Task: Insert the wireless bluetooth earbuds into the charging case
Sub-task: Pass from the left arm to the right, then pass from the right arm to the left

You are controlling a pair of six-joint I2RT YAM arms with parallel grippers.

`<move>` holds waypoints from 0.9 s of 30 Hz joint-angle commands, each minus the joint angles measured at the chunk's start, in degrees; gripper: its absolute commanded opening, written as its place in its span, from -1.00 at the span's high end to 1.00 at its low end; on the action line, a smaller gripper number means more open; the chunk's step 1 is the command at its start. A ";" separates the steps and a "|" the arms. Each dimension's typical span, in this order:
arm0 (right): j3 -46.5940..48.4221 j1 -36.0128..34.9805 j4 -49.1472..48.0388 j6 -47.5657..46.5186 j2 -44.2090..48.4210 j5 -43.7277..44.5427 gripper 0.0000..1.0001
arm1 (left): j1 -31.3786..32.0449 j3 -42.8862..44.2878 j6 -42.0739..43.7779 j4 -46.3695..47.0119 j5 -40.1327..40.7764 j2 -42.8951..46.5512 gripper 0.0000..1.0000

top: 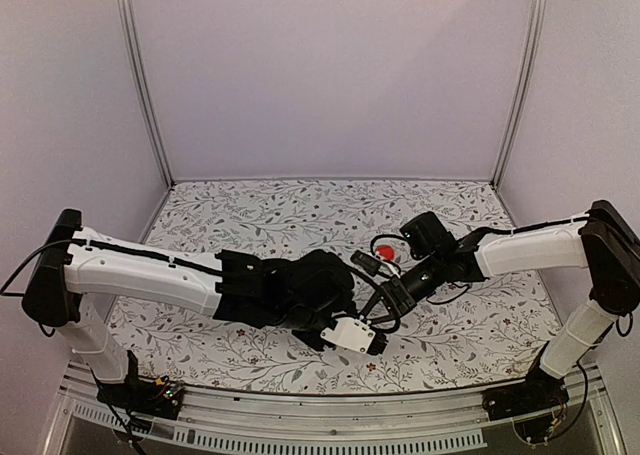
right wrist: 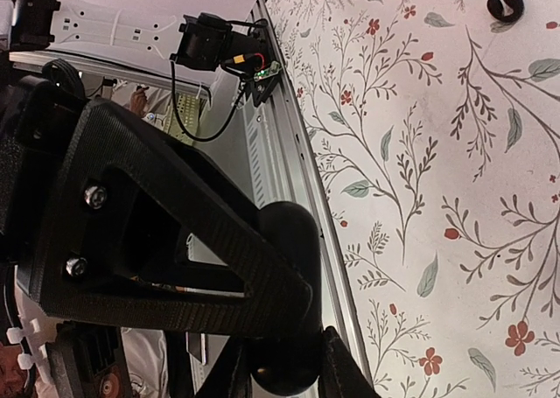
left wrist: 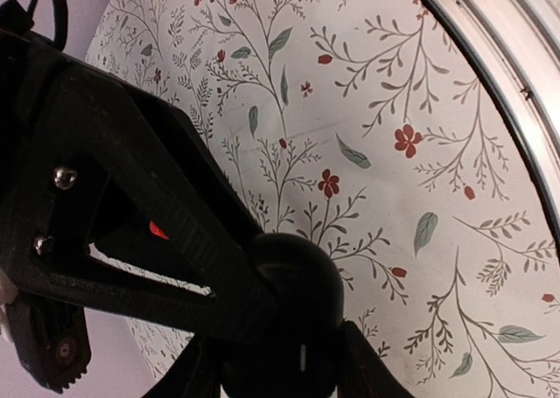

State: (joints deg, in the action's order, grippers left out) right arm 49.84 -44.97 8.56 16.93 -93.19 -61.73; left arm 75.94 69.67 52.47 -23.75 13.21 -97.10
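The table has a floral-print cloth all over it. A flat red disc sits on it right of the middle, and one tiny black earbud lies loose on the print.

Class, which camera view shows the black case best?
Left wrist view: the case sits large and glossy between the fingers, against the table. The right wrist view shows it duller, low between its own fingers. The top view loses it where the black arms meet.

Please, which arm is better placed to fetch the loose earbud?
Probably right: left gripper and right gripper both clasp the charging case, but the earbud lies ahead of the right one.
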 commanded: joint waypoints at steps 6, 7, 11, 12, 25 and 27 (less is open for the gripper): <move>1.61 -0.34 -0.51 0.27 0.08 0.73 0.85 | -1.13 -0.99 -2.97 7.06 6.32 2.54 0.24; 1.65 -0.32 -0.55 0.29 0.17 0.74 0.86 | -1.49 -1.47 -2.98 7.79 6.78 3.33 0.19; 1.75 1.01 -0.56 0.38 0.52 0.50 0.87 | -2.54 -3.20 -3.17 10.22 8.36 6.51 -0.09; 1.79 1.48 -0.49 0.39 0.74 0.37 0.87 | -2.74 -3.52 -3.24 10.63 8.74 7.27 -0.14; 2.64 12.08 -14.78 7.44 9.79 3.21 0.89 | -8.40 -9.92 -17.87 27.19 7.71 21.51 -0.99; 2.96 13.22 -20.06 10.61 12.21 5.07 0.89 | -11.97 -10.42 -26.71 29.73 4.68 23.93 -0.99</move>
State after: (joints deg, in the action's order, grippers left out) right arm 51.27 -34.15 1.74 20.80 -86.48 -59.61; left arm 68.97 61.36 40.95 -5.34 21.39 -77.80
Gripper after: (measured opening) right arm 0.219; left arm 0.995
